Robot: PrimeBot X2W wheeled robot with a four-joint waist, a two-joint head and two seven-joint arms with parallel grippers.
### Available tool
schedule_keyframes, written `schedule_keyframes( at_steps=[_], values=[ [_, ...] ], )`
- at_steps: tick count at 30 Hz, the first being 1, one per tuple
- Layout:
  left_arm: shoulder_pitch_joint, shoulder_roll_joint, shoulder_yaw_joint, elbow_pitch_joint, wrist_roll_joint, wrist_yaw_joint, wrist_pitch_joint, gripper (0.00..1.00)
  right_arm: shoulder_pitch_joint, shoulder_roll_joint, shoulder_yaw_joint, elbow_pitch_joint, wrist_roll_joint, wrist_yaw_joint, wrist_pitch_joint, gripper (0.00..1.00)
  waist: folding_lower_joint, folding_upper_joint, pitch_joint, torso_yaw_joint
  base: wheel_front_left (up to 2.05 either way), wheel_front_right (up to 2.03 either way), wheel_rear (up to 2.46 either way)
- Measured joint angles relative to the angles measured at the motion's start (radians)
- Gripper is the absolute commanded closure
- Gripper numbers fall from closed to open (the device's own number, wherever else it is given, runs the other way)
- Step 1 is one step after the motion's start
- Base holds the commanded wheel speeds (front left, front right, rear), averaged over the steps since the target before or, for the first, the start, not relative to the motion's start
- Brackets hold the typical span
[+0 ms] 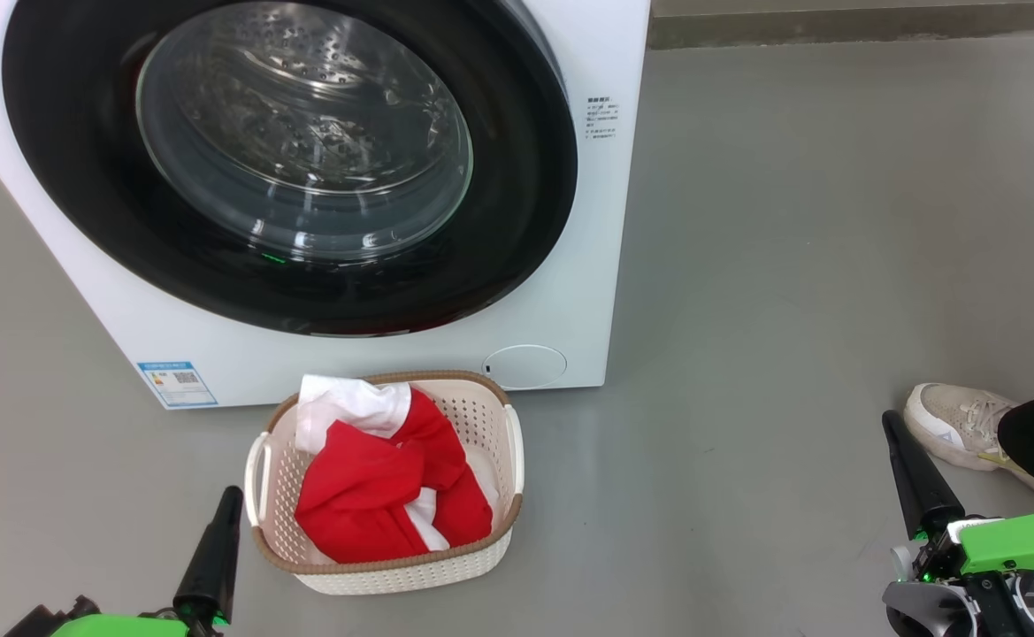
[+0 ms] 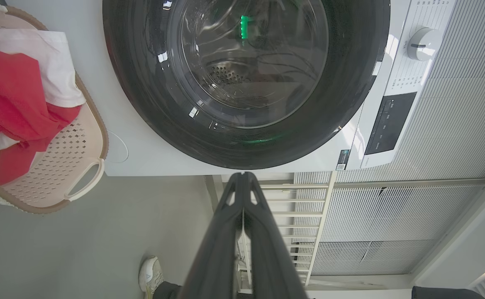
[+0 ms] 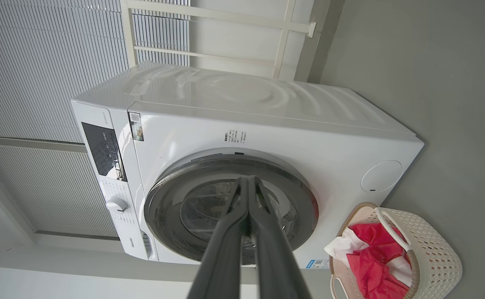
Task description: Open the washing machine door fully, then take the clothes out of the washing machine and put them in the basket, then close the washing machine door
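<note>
- Now the door (image 1: 290, 164) sits shut against the front of the washer (image 1: 583, 292), its black rim ringing the clear glass, and the steel drum (image 1: 340, 62) shows through it
- In the head view the basket (image 1: 393, 571) stands upright on the floor (image 1: 791, 221) at 6 o'clock of the door, close to the washer's front
- Inside the basket the clothes (image 1: 384, 491) lie in a heap: red cloth, with a white part at 11 o'clock reaching the rim
- At 7 o'clock of the head view, the left gripper (image 1: 232, 493) has its fingers pressed together with nothing between them; its tip is near the basket's 8 o'clock side but apart from it
- At 4 o'clock, the right gripper (image 1: 890, 420) is likewise closed tight and empty, well apart from the basket
- Both wrist views show the closed fingers pointing toward the door
- A person's shoe (image 1: 959, 426) rests on the floor at 3 o'clock of the right gripper's tip, with a dark trouser leg beside it
- A blue label (image 1: 176, 383) marks the 7 o'clock corner of the washer's front, and a round white flap (image 1: 525, 366) sits at 5 o'clock
</note>
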Motion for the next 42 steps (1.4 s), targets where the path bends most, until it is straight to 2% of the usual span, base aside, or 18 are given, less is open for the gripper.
schedule_keyframes(
  at_steps=[42],
  values=[
    [0.0, -0.001, 0.002, 0.0, 0.0, 0.0, 0.0, 1.0, 0.0, 0.004, -0.003, 0.0, -0.001, 0.0, 0.0, 1.0, 0.0, 0.0, 0.0, 0.0, 0.0, 0.0, 0.0]
  ],
)
